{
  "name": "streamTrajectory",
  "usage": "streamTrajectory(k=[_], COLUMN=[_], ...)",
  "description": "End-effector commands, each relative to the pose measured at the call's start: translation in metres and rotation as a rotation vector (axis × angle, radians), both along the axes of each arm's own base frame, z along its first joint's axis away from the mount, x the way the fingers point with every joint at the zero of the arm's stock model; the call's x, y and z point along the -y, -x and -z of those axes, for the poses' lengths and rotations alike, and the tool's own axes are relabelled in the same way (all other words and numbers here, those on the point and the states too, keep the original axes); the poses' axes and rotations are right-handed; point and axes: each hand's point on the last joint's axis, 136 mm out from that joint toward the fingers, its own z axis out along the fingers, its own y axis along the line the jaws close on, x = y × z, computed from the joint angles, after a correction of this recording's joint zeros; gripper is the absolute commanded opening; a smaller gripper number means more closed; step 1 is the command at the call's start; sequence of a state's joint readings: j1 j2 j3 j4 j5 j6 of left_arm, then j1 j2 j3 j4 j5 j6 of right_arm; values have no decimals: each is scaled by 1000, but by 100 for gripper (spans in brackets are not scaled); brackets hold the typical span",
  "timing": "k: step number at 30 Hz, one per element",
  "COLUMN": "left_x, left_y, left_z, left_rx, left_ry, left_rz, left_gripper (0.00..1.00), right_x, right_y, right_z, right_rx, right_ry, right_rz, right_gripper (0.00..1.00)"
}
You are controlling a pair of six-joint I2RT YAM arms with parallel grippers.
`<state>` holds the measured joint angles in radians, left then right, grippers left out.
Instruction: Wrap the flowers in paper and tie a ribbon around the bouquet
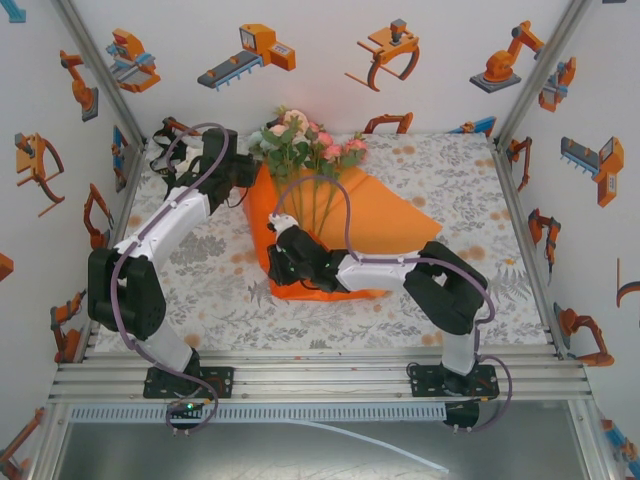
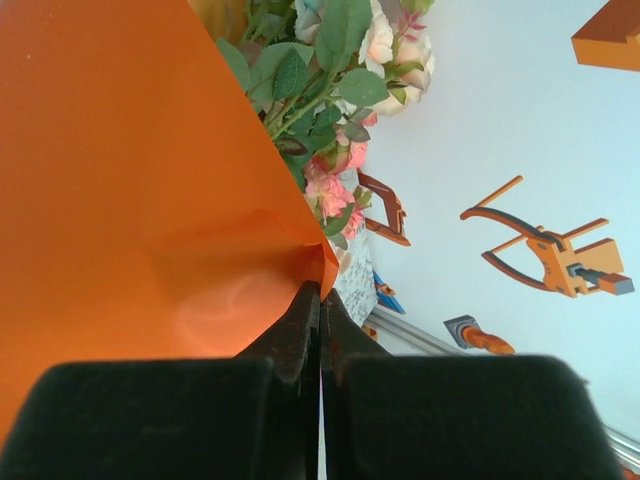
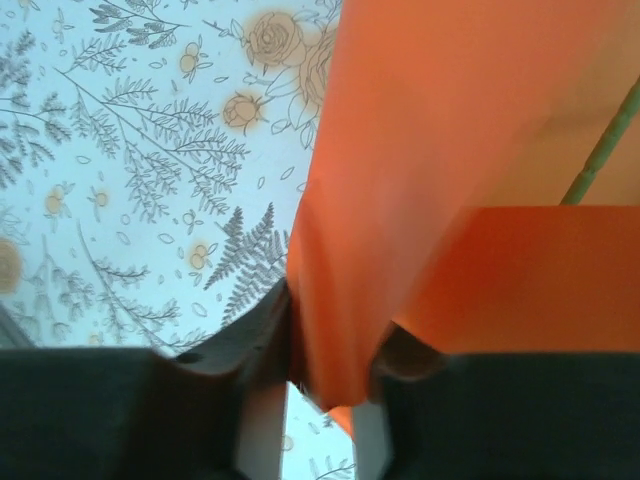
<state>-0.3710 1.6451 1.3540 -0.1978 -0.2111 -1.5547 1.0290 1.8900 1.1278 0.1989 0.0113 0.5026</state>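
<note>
From my seat the overhead view gives me a small booth: white walls point(image 1: 250, 55) printed with orange robot arms and grippers, aluminium posts in the corners, and a slotted metal rail point(image 1: 330, 375) along the near edge where both arms are bolted. The surface point(image 1: 480, 180) is covered by a pale cloth patterned with grey ferns and peach roses, and the right wrist camera shows that print point(image 3: 150, 150) sharply just beside the sheet.

The paper point(image 1: 385, 215) lies about mid-surface, slightly toward the far side, partly folded over itself. Its right part rests flat and its left edge is lifted. The flowers point(image 1: 300, 140) lie on it with the pink, white and peach heads pointing at the back wall and spilling past the sheet's far edge, while the thin green stems run back toward me across the orange.

The left arm point(image 1: 165, 230) reaches in from the left to that raised edge. Through its wrist camera the orange sheet point(image 2: 130, 200) covers the left half of the picture, with leaves and blooms point(image 2: 330, 60) just beyond it, and the left jaws are pressed together on a corner of the paper, the dark fingers point(image 2: 295, 330) meeting right at the orange tip.

The right arm point(image 1: 400, 270) lies low across the near side, its purple-grey cable point(image 1: 345, 215) arching over the sheet. Its wrist camera shows the right jaws closing around a hanging fold of the paper point(image 3: 430, 120), the orange between the two fingers point(image 3: 260, 330), with one green stem point(image 3: 605, 150) at the right edge
</note>
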Motion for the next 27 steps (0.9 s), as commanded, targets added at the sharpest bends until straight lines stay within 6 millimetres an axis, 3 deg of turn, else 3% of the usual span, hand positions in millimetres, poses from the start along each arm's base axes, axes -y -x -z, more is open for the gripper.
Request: streamTrajectory(k=[1,3,7,11,15,18,22,25,27], left_x=[-13,-17,-35,-60,-69,-58,-34,-4,19], left_y=[-1,-6,-9,4,27,37,41,37,33], left_z=[-29,-36,-60,-88,-90,-73,-22,13,36], left_rx=[54,89,179,272,278,284,214,184,160], left_ry=[-8,-9,-54,-236,-473,-602,-626,-528,-465], left_rz=[-32,-24,-4,41,134,289,493,632,712], left_gripper=[15,26,46,64,69,69,68,58,54], right_x=[-4,-5,7,28,43,50,59,61,60], right_y=[6,7,-3,-17,-27,-32,-35,-34,-33], right_z=[-19,-21,-24,-21,-8,4,18,20,17], right_rx=[-23,-34,-51,-60,-141,-190,-220,-219,-221], right_ry=[-81,-96,-101,-76,-89,-87,-44,-22,-33], right_rz=[-36,-54,-46,-34,-38,-41,-36,-39,-49], right_gripper=[10,0,0,0,2,9,30,35,29])
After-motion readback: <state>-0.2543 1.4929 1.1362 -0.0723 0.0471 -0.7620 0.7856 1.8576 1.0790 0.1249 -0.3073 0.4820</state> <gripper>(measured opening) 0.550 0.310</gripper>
